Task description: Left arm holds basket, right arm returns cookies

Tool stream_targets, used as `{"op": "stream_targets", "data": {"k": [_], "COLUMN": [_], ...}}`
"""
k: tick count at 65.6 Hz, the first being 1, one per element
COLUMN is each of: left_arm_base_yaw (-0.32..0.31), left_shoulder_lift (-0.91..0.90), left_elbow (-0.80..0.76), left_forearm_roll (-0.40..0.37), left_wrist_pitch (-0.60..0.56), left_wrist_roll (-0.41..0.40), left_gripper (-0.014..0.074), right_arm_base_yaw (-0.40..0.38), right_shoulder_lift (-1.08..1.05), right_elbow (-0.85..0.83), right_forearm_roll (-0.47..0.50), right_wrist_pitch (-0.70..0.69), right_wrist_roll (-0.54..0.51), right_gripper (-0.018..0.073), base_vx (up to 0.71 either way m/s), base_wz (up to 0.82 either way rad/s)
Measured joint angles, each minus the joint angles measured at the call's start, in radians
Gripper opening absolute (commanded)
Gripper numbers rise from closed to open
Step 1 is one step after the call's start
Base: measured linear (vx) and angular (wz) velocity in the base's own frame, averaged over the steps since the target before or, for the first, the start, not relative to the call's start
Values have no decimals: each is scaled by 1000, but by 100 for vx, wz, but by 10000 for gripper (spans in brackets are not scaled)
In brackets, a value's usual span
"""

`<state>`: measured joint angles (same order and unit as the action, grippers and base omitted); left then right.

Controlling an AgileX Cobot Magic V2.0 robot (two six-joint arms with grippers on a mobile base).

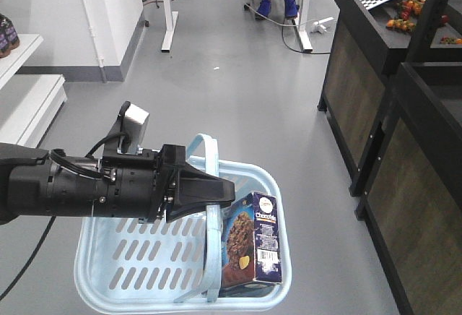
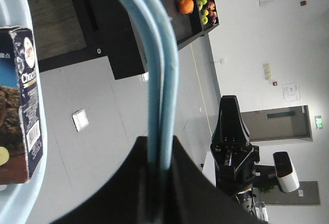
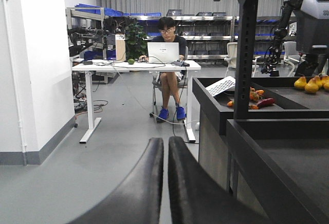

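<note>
My left arm (image 1: 86, 185), with the silver box on top, reaches in from the left. Its gripper (image 1: 216, 193) is shut on the two arched handles (image 2: 162, 80) of the light blue basket (image 1: 137, 264) and holds it above the grey floor. The Chocofello cookies box (image 1: 253, 239) stands in the basket's right end; it also shows in the left wrist view (image 2: 23, 106). My right gripper (image 3: 165, 144) is shut and empty, pointing along the aisle. It shows far off in the left wrist view (image 2: 229, 100), apart from the basket.
Dark shelving (image 1: 404, 105) with fruit trays (image 1: 404, 8) runs along the right. White shelves (image 1: 22, 55) stand at the left. A white desk (image 3: 133, 67) with a seated person (image 3: 169, 70) and floor cables (image 1: 307, 29) lie ahead.
</note>
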<state>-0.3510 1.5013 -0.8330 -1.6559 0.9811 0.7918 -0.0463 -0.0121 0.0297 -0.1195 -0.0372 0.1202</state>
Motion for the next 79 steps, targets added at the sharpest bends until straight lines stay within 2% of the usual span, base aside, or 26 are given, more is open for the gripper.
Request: {"op": "stream_targets", "data": {"k": [79], "left_arm_base_yaw": [0], "left_shoulder_lift": [0], "left_elbow": [0], "left_forearm_roll": [0], "left_wrist_pitch": [1], "left_wrist_roll": [0], "left_gripper": [-3], "right_arm_base_yaw": [0], "right_shoulder_lift": [0], "right_elbow": [0], "right_forearm_roll": [0], "right_wrist_pitch": [0], "right_wrist_roll": [0], "right_gripper": [-6], "base_vx": [35], "base_wz": [2]}}
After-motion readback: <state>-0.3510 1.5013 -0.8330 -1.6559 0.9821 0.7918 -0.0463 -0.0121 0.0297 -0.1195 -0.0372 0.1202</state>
